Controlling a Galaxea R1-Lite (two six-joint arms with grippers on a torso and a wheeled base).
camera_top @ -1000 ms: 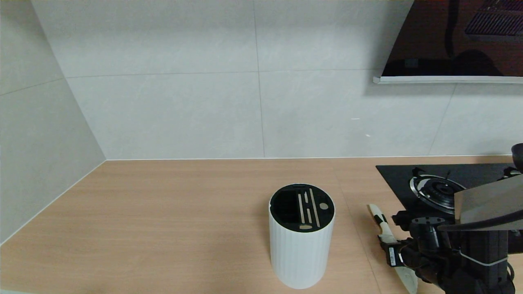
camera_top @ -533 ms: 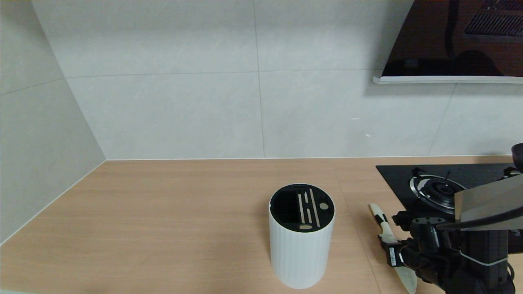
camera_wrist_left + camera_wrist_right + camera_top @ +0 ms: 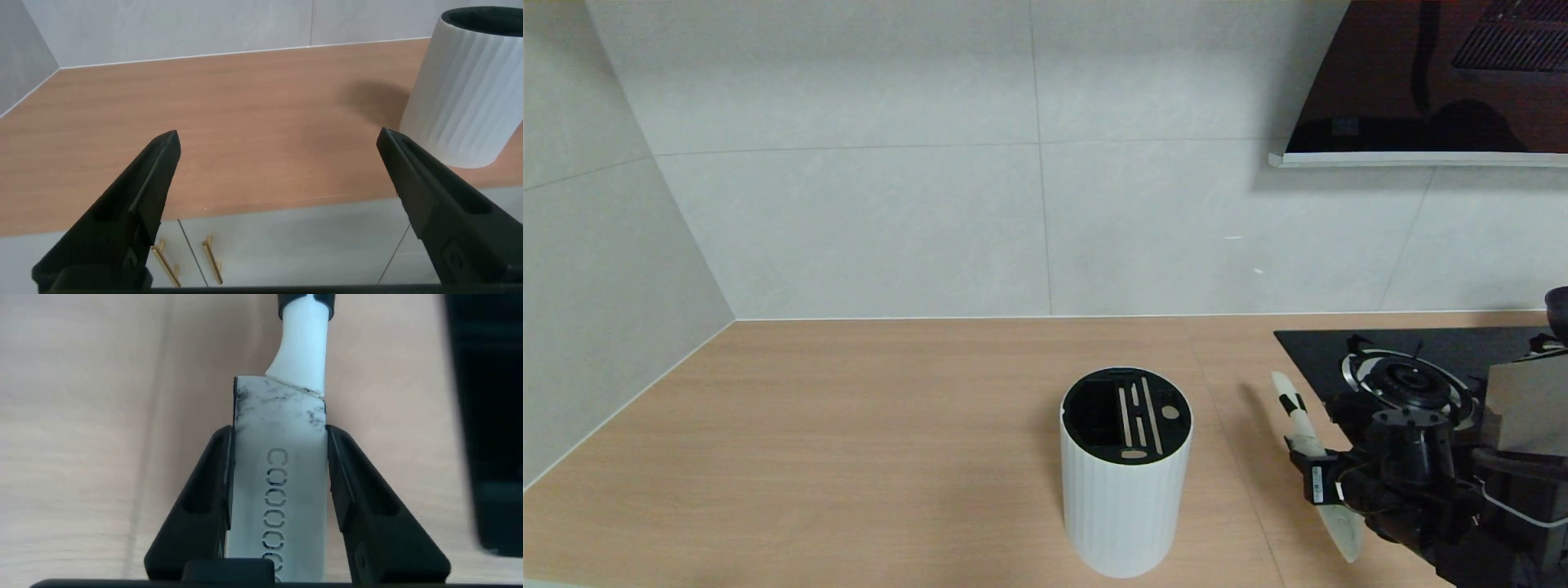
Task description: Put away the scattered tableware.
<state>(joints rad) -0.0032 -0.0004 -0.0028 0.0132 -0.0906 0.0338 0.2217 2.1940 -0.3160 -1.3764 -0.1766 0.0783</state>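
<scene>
Knife: the right gripper [image 3: 1327, 486] is holding the knife [image 3: 1298, 425] to the right of the holder, beside the stove's [image 3: 1409, 380] left edge. The white handle is pointing far and the blade tip near.
Right claw: the right wrist view is giving the grip close up. The right gripper [image 3: 278, 441] is clamping the knife [image 3: 282, 482] by its blade, with one of its fingers [image 3: 204, 498] pressing on each edge, just short of the handle.
Left claw: the left gripper [image 3: 278, 139] is hanging wide apart, gripping nothing, over the counter's [image 3: 245, 122] near edge.
Holder: the white holder [image 3: 1125, 490] is standing upright on the counter [image 3: 890, 425]. The head view is showing its black slotted top, while the left wrist view is showing the ribbed side of the holder [image 3: 470, 90].
Below the counter: the left wrist view is showing gold cabinet handles [image 3: 208, 257].
</scene>
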